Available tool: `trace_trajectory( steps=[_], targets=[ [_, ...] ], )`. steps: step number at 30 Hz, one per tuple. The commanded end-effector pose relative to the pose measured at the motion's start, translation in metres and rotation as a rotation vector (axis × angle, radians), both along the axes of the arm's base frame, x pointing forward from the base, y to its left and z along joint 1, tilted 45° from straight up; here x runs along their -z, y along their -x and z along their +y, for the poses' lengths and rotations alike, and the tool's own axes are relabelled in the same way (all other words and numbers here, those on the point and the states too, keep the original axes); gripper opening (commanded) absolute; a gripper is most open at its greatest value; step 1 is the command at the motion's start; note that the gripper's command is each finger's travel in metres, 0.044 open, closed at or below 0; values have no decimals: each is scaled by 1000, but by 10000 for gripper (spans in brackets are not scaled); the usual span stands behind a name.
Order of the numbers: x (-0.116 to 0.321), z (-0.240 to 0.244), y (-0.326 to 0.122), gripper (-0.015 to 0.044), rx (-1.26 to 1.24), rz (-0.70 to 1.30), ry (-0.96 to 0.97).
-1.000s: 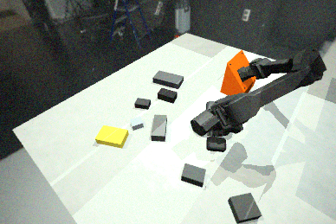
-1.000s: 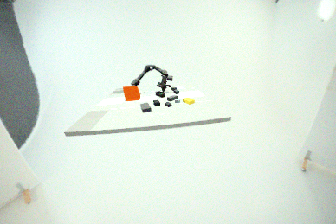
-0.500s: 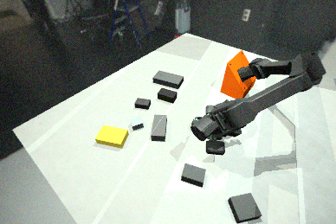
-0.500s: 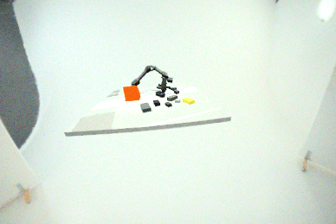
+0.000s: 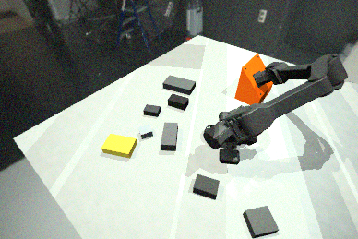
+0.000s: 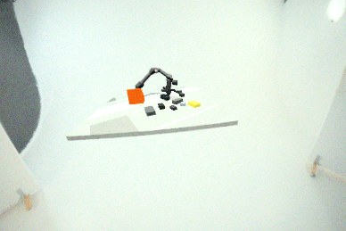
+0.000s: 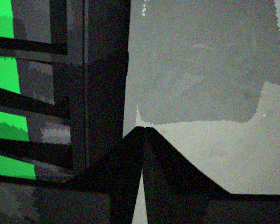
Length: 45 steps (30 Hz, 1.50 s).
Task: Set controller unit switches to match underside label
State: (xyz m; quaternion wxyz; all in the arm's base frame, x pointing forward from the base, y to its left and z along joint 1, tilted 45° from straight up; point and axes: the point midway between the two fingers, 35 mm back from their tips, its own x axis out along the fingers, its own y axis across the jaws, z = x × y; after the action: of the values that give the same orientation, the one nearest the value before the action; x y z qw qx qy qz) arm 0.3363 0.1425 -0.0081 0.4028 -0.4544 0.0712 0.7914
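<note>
Arm (image 5: 288,103) (image 6: 155,70): dk grey/blk, matte, 1 unit | links: long, slim, straight-edged, w/ chunky rounded joints | wrist end: bulky, blk, several stubby blocks | gripper (image 7: 143,135): blk, fingers taper to narrow tips, flat wide bases | fine markings: too blurred to tell

Looked across a pale surface (image 6: 120,124) (image 5: 115,191) (image 7: 216,165) with a grey front edge. Noted an orange box (image 6: 135,96) (image 5: 249,80) toward the left. Saw a dark arm (image 6: 155,70) (image 5: 288,104) arched up from behind it, then bent down to the right over the parts. Counted, among low blocks in front, a grey block (image 6: 150,111) (image 5: 179,85) nearest the orange box and a yellow block (image 6: 194,103) (image 5: 119,146) farther right. Spotted a tiny pale-blue piece (image 6: 183,103) (image 5: 146,133) just beside the yellow one. Marked a bright white light (image 6: 336,7) high at right. Found the jaws too small to read.
</note>
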Motion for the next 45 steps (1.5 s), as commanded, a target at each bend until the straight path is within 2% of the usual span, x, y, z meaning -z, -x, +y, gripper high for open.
trace_trajectory(
  steps=[1,9,15,19,25,35,40,44,45],
  targets=[
    [2,-2,4,0,0,8,1],
    [7,-8,12,0,0,8,1],
    [-35,-31,-8,0,0,7,3],
    [-35,-31,-7,0,3,4,-1],
    [-34,-36,1,0,82,-78,-105],
    [-33,-38,0,0,86,-78,-100],
    [-66,-71,-6,131,85,-78,-98],
    [-68,-73,-6,236,85,-78,-98],
    [-68,-73,-6,210,85,-78,-98]
  ],
)
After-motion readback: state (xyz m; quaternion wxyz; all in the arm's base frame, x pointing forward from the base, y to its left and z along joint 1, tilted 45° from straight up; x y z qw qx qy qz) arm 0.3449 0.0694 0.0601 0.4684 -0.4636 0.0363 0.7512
